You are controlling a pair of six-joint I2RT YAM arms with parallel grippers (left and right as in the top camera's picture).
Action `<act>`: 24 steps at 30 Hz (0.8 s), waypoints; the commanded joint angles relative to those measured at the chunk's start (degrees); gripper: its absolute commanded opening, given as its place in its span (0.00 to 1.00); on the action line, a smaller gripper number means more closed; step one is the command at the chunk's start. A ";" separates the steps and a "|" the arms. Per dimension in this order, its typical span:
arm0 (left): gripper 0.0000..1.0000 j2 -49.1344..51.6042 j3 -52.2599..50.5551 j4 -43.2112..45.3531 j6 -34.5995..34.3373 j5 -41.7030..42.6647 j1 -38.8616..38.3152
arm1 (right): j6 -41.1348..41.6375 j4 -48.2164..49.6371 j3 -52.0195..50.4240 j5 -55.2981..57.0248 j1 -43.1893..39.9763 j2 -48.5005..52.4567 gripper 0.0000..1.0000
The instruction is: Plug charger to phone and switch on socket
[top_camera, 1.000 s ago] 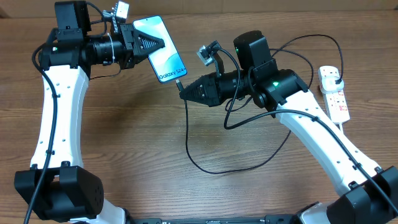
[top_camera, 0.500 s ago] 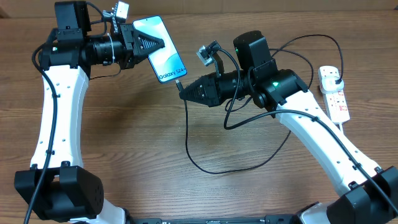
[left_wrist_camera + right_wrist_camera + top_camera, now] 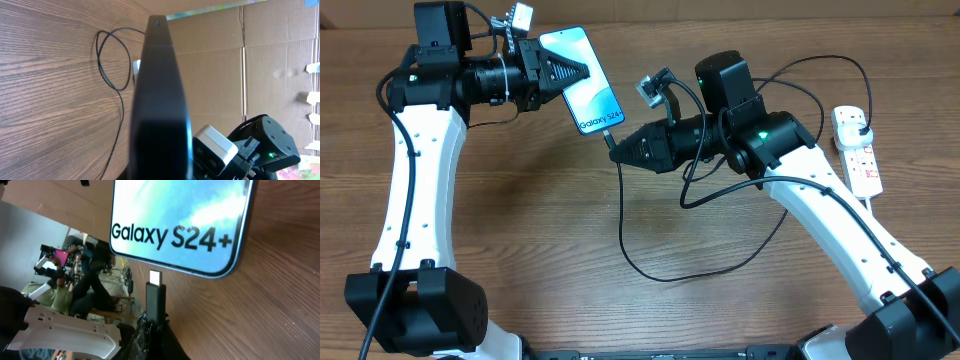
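The phone [image 3: 588, 92], its blue-and-white screen reading "Galaxy S24+", is held up off the table, and my left gripper [image 3: 572, 72] is shut on its upper end. In the left wrist view the phone [image 3: 160, 100] shows edge-on as a dark slab. My right gripper [image 3: 620, 148] is shut on the charger's black connector [image 3: 156, 300]. Its silver tip [image 3: 157, 276] points at the phone's bottom edge [image 3: 200, 272] with a small gap between them. The charger cable [image 3: 632, 255] loops over the table to a black plug [image 3: 857, 122] in the white socket [image 3: 861, 160] at the far right.
The wooden table [image 3: 540, 230] lies under both arms. A cardboard wall [image 3: 260, 65] stands behind the table. The socket's thick white cord runs down behind the right arm. The right arm's small white camera [image 3: 648, 87] sits close to the phone.
My left arm has shifted the phone slightly right and down, toward the connector. The right arm has barely moved.
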 commanded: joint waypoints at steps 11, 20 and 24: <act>0.04 -0.09 0.28 0.26 0.17 1.57 -1.16 | -0.33 -0.09 0.92 -0.24 0.22 -1.64 0.04; 0.04 -0.09 0.28 0.26 0.15 1.60 -1.66 | -0.35 -0.87 0.92 -0.22 0.22 -1.64 0.04; 0.04 -0.09 0.28 0.28 0.13 1.60 -1.77 | -0.35 -1.29 0.92 -0.22 0.22 -1.64 0.04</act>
